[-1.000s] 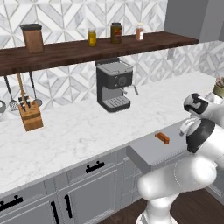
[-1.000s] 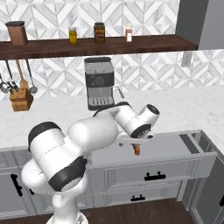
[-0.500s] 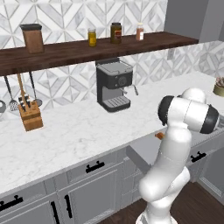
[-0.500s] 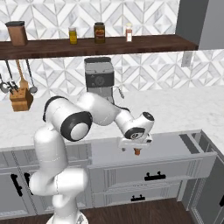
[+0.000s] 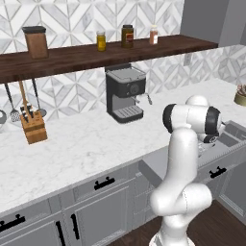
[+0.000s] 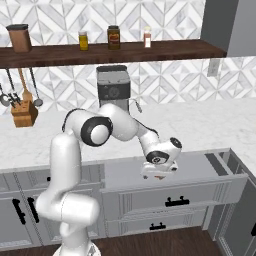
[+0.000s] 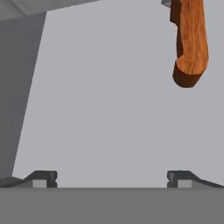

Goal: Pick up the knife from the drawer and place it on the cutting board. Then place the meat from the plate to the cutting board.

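Observation:
The drawer [image 6: 200, 169] stands pulled out below the counter, its grey floor [image 7: 105, 109] spread under the hand. The knife lies on that floor; its orange handle [image 7: 189, 41] shows at the upper right of the hand view, with the blade cut off by the top edge. My gripper [image 7: 111, 179] is open, and its two dark fingertips [image 7: 41, 178] stand wide apart with nothing between them, short of the handle and to its left. In the right base view my gripper [image 6: 158, 175] hangs low inside the drawer and covers the knife. The cutting board, plate and meat are out of view.
A coffee machine [image 6: 113, 90] stands on the marble counter behind the drawer. A wooden knife block [image 5: 32, 126] sits at far left under hanging utensils. Jars line the dark shelf [image 5: 120, 50]. The drawer's left wall [image 7: 17, 87] is close beside the hand.
The arm has swung over and lowered the hand into the drawer, down over the knife. The gripper has stayed open.

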